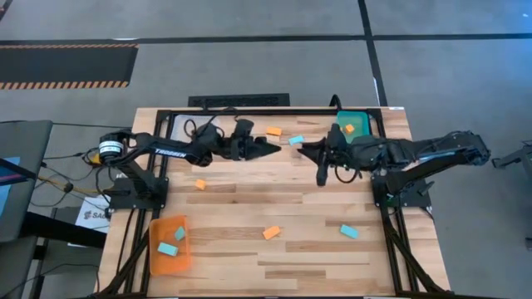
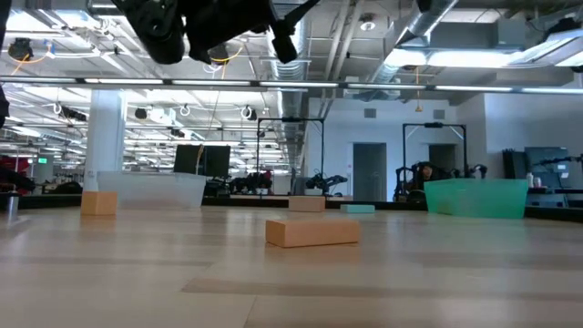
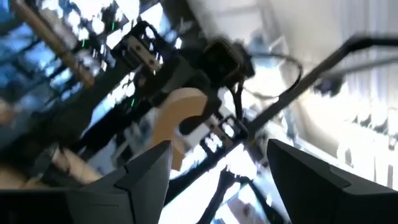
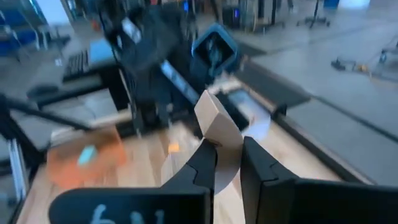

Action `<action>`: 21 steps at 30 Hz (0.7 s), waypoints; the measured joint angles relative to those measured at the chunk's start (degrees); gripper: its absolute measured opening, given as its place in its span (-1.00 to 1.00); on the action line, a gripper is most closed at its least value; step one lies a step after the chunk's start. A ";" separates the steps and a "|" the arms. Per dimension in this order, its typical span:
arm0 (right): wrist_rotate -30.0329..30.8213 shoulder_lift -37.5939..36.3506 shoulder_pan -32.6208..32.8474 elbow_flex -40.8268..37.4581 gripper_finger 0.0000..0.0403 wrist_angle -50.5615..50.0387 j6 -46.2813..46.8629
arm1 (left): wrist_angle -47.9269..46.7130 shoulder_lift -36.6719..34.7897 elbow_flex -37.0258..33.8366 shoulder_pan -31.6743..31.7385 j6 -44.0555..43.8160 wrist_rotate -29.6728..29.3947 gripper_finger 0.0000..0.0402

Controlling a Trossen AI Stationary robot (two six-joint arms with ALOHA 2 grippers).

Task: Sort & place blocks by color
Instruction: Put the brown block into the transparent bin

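Observation:
Over the table's far middle my two grippers face each other tip to tip. My right gripper [image 1: 303, 150] [image 4: 229, 163] is shut on a tan wooden block [image 4: 217, 121], which also shows in the left wrist view [image 3: 180, 118]. My left gripper [image 1: 274, 149] [image 3: 217, 174] stands open just left of it, with nothing between its fingers. Loose on the table lie orange blocks [image 1: 273, 131] [image 1: 200, 184] [image 1: 271, 232] and light blue blocks [image 1: 296, 139] [image 1: 348, 231]. My right gripper pinches the tan block by its near end [image 4: 224, 155] between its two fingers [image 4: 205, 165]. The fingers come roughly level from the table's right. The rest of the block juts out ahead of the fingertips, tilted, lifted clear of the table.
An orange tray [image 1: 158, 257] at the near left holds light blue blocks [image 1: 168, 248]. A teal tray [image 1: 359, 120] at the far right holds an orange block [image 1: 349, 129]. A clear tray [image 2: 150, 189] stands at the far left. The middle of the table has free room.

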 joint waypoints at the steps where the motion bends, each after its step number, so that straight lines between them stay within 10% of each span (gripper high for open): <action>1: -0.24 0.38 -0.49 0.02 -0.78 2.16 -0.52 | 2.49 0.39 -0.47 -0.29 -0.64 -1.32 0.25; 10: -5.88 5.97 -6.49 -0.07 -0.78 19.88 0.65 | 14.05 3.20 -0.79 -2.82 -0.70 -6.49 0.25; 21: -11.04 9.26 -8.50 0.02 -0.78 21.76 9.08 | 5.77 3.27 -0.82 -2.58 7.06 -9.37 0.25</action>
